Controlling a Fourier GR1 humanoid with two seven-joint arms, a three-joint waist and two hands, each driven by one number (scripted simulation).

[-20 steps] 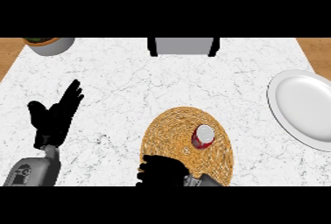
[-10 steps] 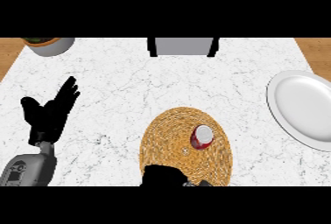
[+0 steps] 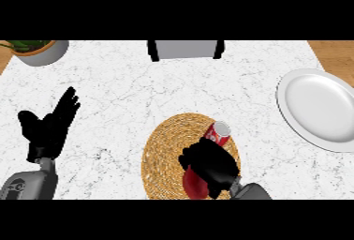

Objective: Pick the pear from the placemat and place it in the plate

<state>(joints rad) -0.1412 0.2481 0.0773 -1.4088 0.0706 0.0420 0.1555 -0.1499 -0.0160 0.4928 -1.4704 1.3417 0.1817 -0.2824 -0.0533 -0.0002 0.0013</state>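
Right hand: advanced onto placemat, fingers curled over red object; red-and-white item at placemat's far edge. Pear unidentifiable. Lift clear before crossing to plate. Left hand released.

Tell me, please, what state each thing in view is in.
Plate: nothing on it.
Placemat: flat on the counter.
Red-and-white object: lying on the placemat.
Red object: partly hidden beneath the right hand.
Right hand: over the placemat, grip unclear.
Left hand: open, resting.
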